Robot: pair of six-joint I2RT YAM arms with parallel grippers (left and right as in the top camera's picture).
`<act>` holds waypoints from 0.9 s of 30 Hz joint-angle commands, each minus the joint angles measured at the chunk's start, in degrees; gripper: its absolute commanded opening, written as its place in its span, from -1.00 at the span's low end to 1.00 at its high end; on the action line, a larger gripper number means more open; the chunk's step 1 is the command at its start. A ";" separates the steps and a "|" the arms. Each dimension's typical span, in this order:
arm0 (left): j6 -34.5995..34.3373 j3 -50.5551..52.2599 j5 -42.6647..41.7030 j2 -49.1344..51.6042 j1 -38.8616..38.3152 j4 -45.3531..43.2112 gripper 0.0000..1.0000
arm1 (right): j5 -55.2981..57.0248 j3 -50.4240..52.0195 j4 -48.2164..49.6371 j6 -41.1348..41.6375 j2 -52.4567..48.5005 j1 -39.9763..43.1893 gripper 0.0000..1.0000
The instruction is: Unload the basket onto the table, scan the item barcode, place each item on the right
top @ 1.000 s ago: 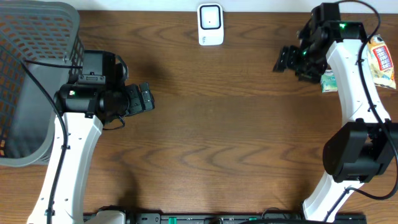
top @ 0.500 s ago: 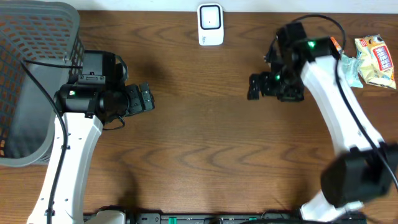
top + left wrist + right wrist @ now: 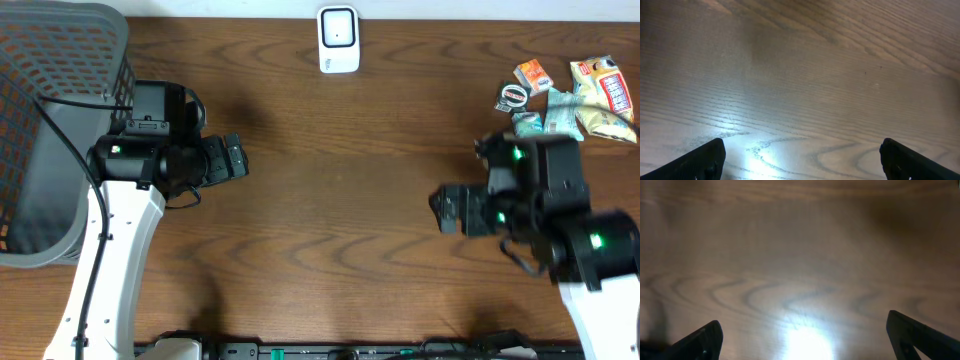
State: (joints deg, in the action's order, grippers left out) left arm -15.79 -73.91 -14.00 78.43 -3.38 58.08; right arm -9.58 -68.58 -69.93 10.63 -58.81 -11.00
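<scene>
Dark wood-grain table [image 3: 330, 210] fills both my wrist views. My left gripper [image 3: 238, 158] hangs with fingers spread wide, holding nothing, near the grey mesh basket [image 3: 60, 60] at the left edge. My right gripper [image 3: 443, 212] gapes empty too, toward the right edge. Snack packets [image 3: 603, 95] cluster in the far right corner, and the white scanner [image 3: 338, 38] sits midway along the far edge.

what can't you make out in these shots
Barcodes on the colourful snack packets: too small overhead, and absent from both wrist views.
Grey plastic mesh basket: cut off by the overhead's left edge.
Right gripper: motion-blurred overhead.
White rectangular barcode scanner: screen detail too small overhead.
</scene>
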 commanded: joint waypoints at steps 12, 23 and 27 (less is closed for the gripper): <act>0.55 -0.20 0.37 0.00 0.31 0.13 0.96 | -4.17 1.60 -16.06 2.80 4.85 -0.85 0.99; 0.55 -0.20 0.37 0.00 0.31 0.13 0.95 | -3.87 1.62 -15.85 0.44 2.64 -0.96 0.99; 0.55 -0.20 0.37 0.00 0.31 0.13 0.96 | -2.93 1.62 -14.91 0.44 2.69 -0.96 0.99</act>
State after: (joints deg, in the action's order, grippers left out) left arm -15.79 -73.91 -14.00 78.43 -3.38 58.11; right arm -13.10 -67.31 -85.45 11.92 -56.25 -11.49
